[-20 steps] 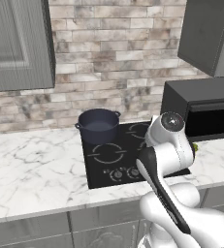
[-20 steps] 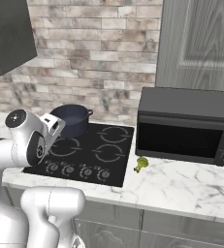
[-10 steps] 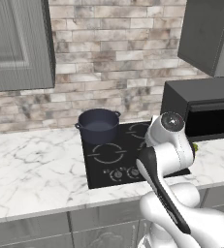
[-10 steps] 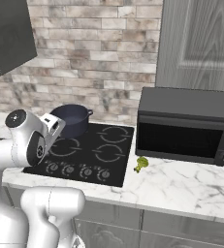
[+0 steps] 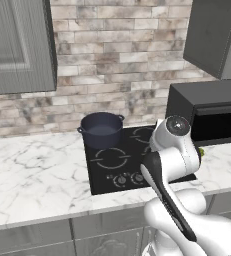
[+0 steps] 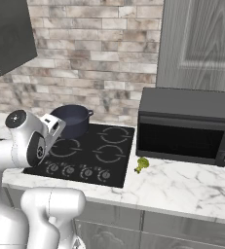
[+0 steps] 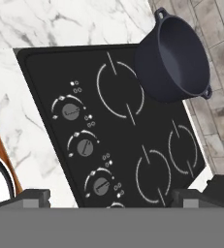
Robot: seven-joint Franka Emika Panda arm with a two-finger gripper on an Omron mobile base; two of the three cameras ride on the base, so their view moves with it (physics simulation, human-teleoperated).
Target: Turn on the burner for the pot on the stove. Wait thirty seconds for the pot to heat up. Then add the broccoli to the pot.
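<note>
So the pot is sitting on the back-left ring of the stove, right up near the brick wall, dark blue-grey with its two little side handles. From the hand view you can look down into it and there's nothing inside but the lighter grey bottom. The stove itself is set into the marble worktop, with its row of knobs running along the front edge. Each knob has tiny white marks and dots round it, but they're too small to read as any kind of writing, and I can't make out a brand anywhere on the glass.

The broccoli is lying on the worktop just off the stove's right edge, close in front of the black microwave, near its left corner. No readable label on the microwave either.

The gripper is hanging above the front of the stove over the knobs, jaws spread wide, nothing between them and not touching anything. The finger tips sit far apart at the bottom of the hand view.
</note>
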